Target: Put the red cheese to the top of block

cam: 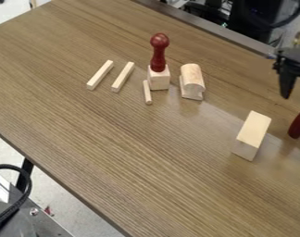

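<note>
The black gripper (pixel 290 76) hangs at the upper right, partly cut off by the right edge. Below it, also cut by that edge, is a dark red, smooth piece (pixel 299 122); a gap shows between the two. A second dark red piece with a round knob (pixel 158 53) stands upright on a small pale wooden block (pixel 159 79) near the upper middle. Left of the cut-off red piece, a larger oblong pale block (pixel 251 134) rests on the table.
On the brown table (pixel 115 148), a rounded wooden block (pixel 191 81) sits right of the small block. A short thin stick (pixel 147 92) lies at that block's left, with two longer sticks (pixel 100 75) (pixel 122 77) farther left. Dark equipment stands beyond the back edge.
</note>
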Available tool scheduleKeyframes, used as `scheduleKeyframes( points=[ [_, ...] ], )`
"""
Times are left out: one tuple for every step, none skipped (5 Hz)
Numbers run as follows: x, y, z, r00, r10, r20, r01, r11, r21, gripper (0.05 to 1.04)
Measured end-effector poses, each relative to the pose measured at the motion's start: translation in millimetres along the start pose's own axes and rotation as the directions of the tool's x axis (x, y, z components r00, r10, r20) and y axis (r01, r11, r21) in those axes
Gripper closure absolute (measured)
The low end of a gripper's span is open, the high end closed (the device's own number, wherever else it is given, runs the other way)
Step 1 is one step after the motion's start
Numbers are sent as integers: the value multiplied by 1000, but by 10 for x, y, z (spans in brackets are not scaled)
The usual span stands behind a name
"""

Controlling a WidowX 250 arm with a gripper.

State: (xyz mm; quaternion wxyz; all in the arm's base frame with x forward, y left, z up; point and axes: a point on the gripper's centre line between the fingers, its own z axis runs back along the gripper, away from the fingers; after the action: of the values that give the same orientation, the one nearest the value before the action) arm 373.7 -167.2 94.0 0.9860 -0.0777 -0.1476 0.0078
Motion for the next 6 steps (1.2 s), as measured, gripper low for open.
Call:
scheduleKeyframes(
  points=[
    [39, -41, -74, 999, -26, -22, 25, 1000, -10, 84],
    [101, -36, -138, 999, -37, -30, 37, 999, -11, 119],
    [111, -17, -192, 999, -41, -30, 41, 999, -9, 395],
    [136, -8, -198, 999, -44, -15, 44, 999, -11, 694],
    [115, 16, -190, 999, -42, 0, 42, 999, -7, 788],
    [61, 59, -113, 1000, -30, 9, 30, 1000, -1, 788]
  ],
)
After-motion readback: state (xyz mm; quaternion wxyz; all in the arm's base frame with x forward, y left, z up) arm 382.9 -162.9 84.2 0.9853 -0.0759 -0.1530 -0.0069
